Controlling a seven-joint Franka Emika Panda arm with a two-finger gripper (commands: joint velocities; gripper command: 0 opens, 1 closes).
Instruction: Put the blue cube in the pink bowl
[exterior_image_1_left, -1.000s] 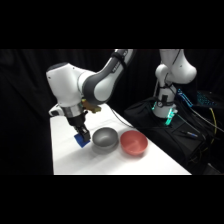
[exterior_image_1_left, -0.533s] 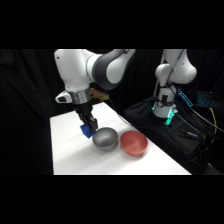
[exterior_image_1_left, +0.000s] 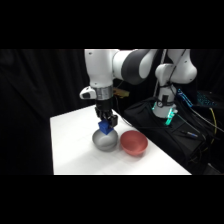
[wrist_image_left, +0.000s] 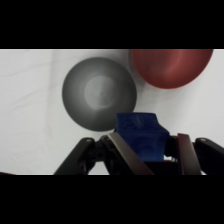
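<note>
Two bowls sit side by side on the white table (exterior_image_1_left: 75, 145), nearly touching: the grey bowl (exterior_image_1_left: 105, 141) nearer the arm's reach and the pink bowl (exterior_image_1_left: 133, 142) just beside it. The white arm (exterior_image_1_left: 107, 70) comes down from above, and its gripper (exterior_image_1_left: 106, 125) hangs over the grey bowl, not over the pink one. In the wrist view the grey bowl (wrist_image_left: 99, 93) lies ahead of the fingers, with the pink bowl (wrist_image_left: 172, 66) off to the upper right.

Claw: pinching the blue cube (wrist_image_left: 141, 134) between its two fingers, which press on opposite flat faces. The cube is off the table, in the air above the grey bowl's near rim.

Handling, by judgement: the cube looks small, rigid and light, with flat parallel sides that suit a two-finger pinch across the middle. It appears slightly turned in the grip, so a corner could slip if the hold loosens. The carry across to the pink bowl is not yet done.
</note>
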